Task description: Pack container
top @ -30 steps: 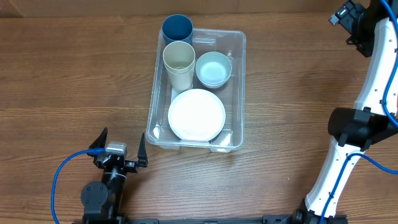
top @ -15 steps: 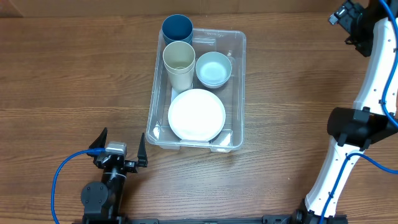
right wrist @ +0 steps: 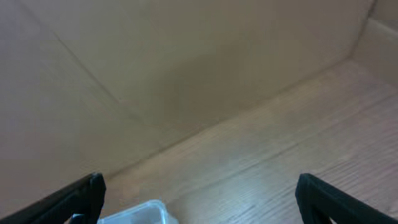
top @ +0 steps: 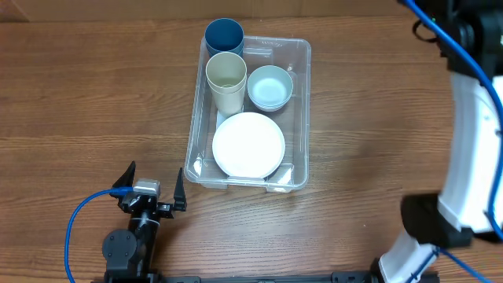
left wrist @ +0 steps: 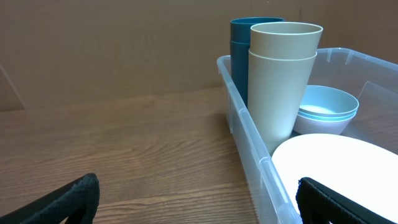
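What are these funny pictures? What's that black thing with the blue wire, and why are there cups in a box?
It's a robot at a wooden table. One picture looks down from above; the other two come from cameras on its wrists. The black thing with the blue wire is its left claw, open and empty. The right claw is open and empty too. The robot's job is packing: the clear container holds a blue cup, a cream cup, a pale blue bowl and a white plate.

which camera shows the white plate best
Overhead: the whole white plate shows, lying in the container. The left wrist view catches only part of it; the right wrist view shows none.
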